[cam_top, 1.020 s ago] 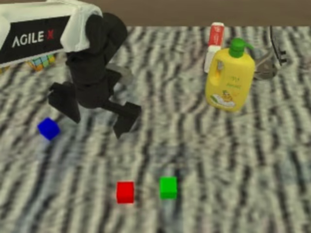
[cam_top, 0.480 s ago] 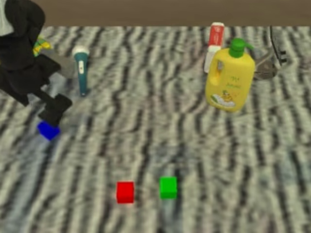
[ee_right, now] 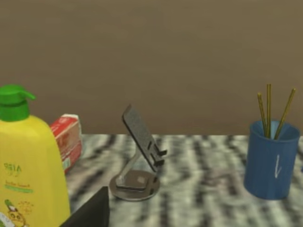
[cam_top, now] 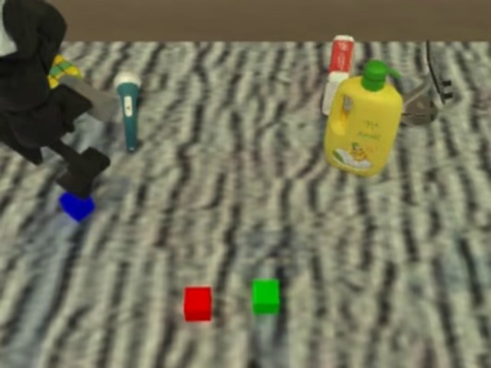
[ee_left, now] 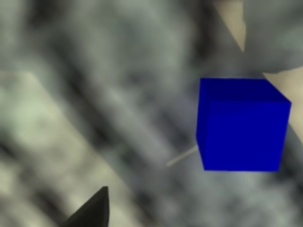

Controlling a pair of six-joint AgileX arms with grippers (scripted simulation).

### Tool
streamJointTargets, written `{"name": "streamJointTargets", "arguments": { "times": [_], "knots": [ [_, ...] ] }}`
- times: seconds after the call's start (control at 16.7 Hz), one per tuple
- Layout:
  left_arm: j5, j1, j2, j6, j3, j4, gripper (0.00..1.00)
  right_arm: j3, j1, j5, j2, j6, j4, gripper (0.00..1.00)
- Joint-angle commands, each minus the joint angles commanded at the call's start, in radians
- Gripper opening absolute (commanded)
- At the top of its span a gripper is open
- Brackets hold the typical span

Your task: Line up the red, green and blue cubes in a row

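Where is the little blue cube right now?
In the top view the small glossy blue cube sits at the table's left side, just under the left hand, far from the small glossy red cube and green cube.

Soap btl (cam_top: 362,126), mic (cam_top: 128,107), phone stand (ee_right: 138,156)

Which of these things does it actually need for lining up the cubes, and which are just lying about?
Needed:
red cube
green cube
blue cube, with the left claw just above it

Lying about:
yellow pump bottle
red and white box
microphone
phone stand
blue pencil cup
puzzle cube
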Motion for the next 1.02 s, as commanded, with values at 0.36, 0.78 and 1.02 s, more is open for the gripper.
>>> {"name": "streamJointTargets", "arguments": {
  "times": [0.36,0.78,1.02],
  "knots": [
    [0.002,0.003,0.092,0.003,-0.093,0.187,1.00,0.000,0.000,0.000,0.000,0.000,0.000,1.00],
    [0.002,0.004,0.139,0.005,-0.138,0.280,1.00,0.000,0.000,0.000,0.000,0.000,0.000,1.00],
    [0.002,0.004,0.139,0.005,-0.138,0.280,0.77,0.000,0.000,0.000,0.000,0.000,0.000,1.00]
  ]
}}
